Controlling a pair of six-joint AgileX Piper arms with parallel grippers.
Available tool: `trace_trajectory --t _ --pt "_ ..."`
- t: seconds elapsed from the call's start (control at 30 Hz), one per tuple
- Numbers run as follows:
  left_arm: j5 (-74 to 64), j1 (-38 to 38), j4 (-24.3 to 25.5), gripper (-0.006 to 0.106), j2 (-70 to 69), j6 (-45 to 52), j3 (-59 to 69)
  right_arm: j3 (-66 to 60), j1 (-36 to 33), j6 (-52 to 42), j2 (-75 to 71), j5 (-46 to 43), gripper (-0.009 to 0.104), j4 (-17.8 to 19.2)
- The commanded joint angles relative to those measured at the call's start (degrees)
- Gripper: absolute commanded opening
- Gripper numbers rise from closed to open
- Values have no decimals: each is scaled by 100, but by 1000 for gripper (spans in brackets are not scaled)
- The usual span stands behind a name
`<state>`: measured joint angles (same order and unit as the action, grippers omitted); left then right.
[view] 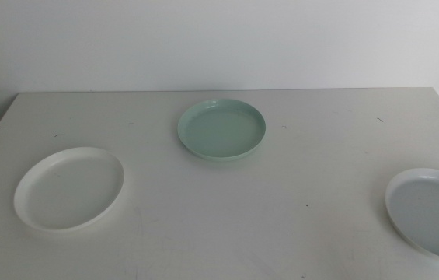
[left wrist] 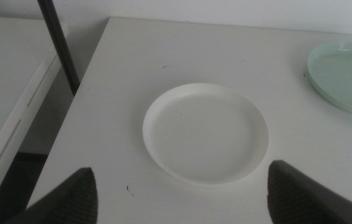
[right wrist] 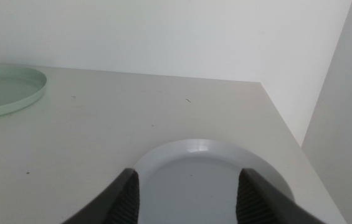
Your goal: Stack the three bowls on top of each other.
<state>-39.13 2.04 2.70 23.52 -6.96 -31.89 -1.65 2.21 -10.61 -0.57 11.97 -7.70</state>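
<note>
Three shallow bowls lie apart on the white table. The white bowl (view: 69, 189) sits at the near left, the mint green bowl (view: 221, 129) at the middle rear, and the pale grey-blue bowl (view: 430, 212) at the near right edge of the view. Neither arm shows in the middle view. My left gripper (left wrist: 182, 186) is open, hanging short of the white bowl (left wrist: 205, 132) with its jaws wide apart. Open too, my right gripper (right wrist: 188, 190) hangs short of the grey-blue bowl (right wrist: 191, 168). The green bowl (left wrist: 344, 74) (right wrist: 4, 90) shows at the edge of both wrist views.
The table's left edge (left wrist: 85, 93) drops off beside the white bowl, with a dark pole (left wrist: 60, 46) and a lower white surface (left wrist: 7, 81) beyond it. The right table edge (right wrist: 288, 124) runs close to the grey-blue bowl. A white wall (view: 219, 39) stands behind.
</note>
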Motion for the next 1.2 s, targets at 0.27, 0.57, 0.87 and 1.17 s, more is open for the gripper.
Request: trace_trajectory --t 0.27,0.57,0.87,1.17 --pt "-1739 -41 -39 105 1626 -69 -2816 37 39 -47 -100 -428 41 59" --pt "-3038 -41 -41 105 3075 -69 -4702 37 39 -47 -100 -428 41 59" --pt "-3582 -41 -103 105 4562 -77 -5752 37 39 -47 -100 -428 41 59" --pt "-3577 -41 142 105 5400 -77 -5724 37 39 -47 -100 -428 41 59"
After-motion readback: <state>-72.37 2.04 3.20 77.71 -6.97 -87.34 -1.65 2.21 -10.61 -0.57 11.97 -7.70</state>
